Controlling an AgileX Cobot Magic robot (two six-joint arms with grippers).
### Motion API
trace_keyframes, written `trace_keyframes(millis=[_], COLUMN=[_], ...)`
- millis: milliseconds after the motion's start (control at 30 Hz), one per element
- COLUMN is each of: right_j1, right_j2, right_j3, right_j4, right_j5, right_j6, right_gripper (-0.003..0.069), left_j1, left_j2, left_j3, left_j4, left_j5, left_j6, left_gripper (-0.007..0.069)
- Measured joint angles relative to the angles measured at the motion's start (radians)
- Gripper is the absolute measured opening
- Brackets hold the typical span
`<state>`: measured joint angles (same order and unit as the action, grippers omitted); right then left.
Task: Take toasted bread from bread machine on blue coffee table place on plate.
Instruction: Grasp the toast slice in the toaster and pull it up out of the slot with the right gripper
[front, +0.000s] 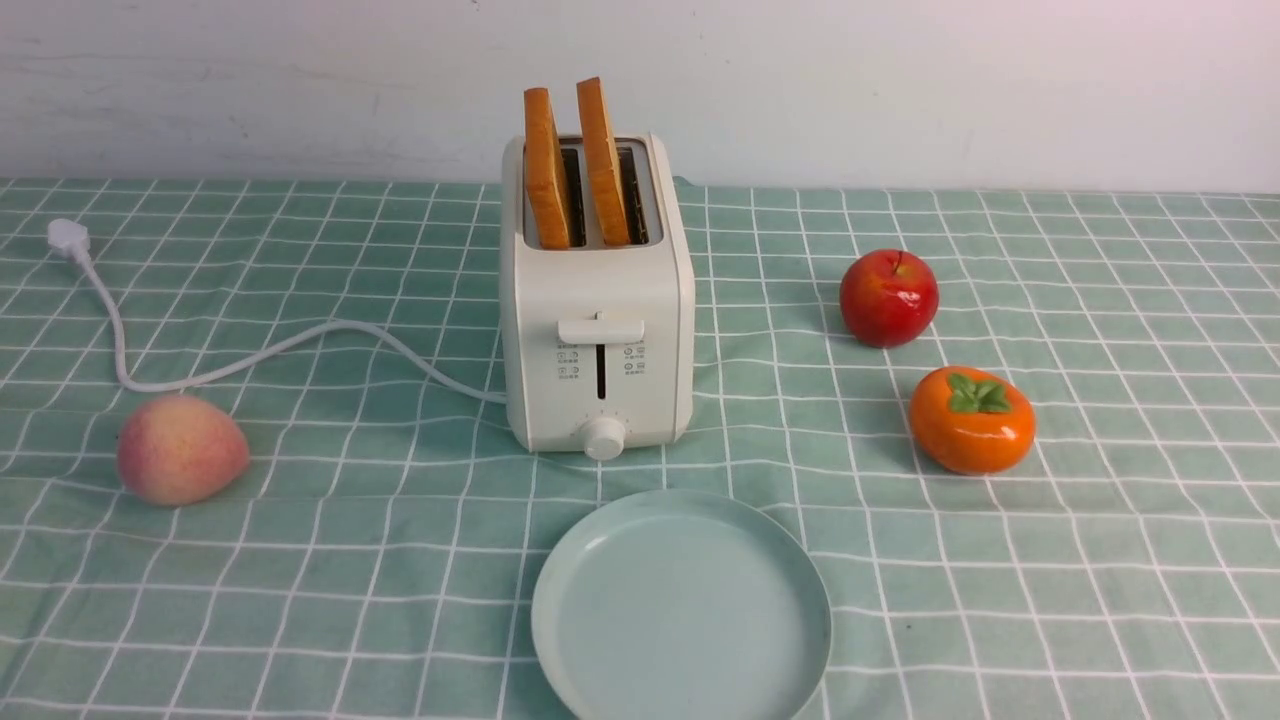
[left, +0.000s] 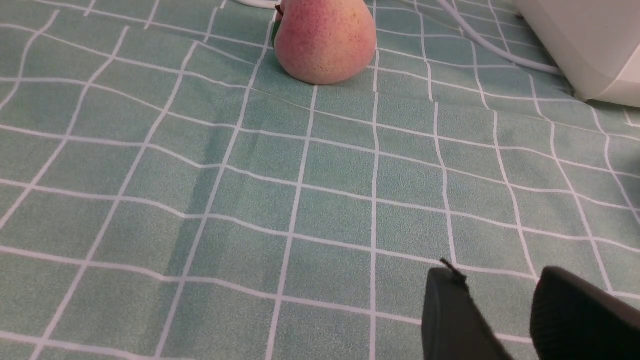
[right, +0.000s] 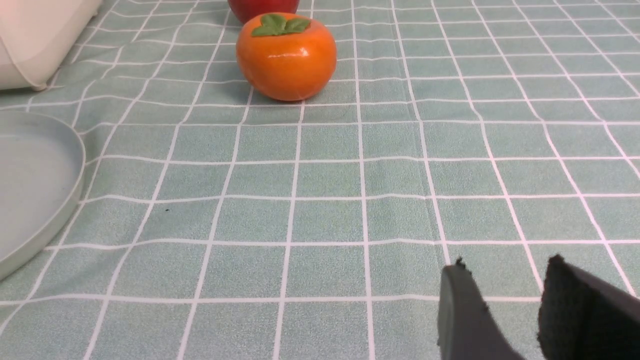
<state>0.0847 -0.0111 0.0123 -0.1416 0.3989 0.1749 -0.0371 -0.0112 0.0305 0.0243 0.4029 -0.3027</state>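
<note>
Two slices of toasted bread (front: 546, 170) (front: 603, 165) stand upright in the slots of the cream-white bread machine (front: 597, 300), at the middle back of the blue coffee table (front: 1100, 560). The pale blue-green plate (front: 680, 610) lies bare in front of it. Neither arm shows in the front view. My left gripper (left: 497, 275) hovers open over bare cloth, with a corner of the bread machine (left: 590, 45) far ahead. My right gripper (right: 506, 265) is also open with nothing between its fingers, and the plate's rim (right: 75, 200) and the bread machine (right: 35, 40) lie off to its side.
A peach (front: 180, 448) (left: 325, 40) lies left of the bread machine. The white power cord (front: 250, 360) (left: 480, 42) curls past it to a plug (front: 68, 238). On the right sit a red apple (front: 888, 297) (right: 262, 7) and an orange persimmon (front: 971, 418) (right: 286, 57).
</note>
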Motion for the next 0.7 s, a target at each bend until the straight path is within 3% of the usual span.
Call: trace_keyframes(millis=[700], right_j1=[0.0], right_j2=[0.0], right_j3=[0.0], right_j4=[-0.02], right_j5=[-0.002], right_j6=[0.0], right_gripper=[0.0239], left_j1=[0.0], left_j2=[0.0], left_j3=[0.0], left_j4=[0.0], left_j5=[0.0], left_j6=[0.0], left_gripper=[0.0238])
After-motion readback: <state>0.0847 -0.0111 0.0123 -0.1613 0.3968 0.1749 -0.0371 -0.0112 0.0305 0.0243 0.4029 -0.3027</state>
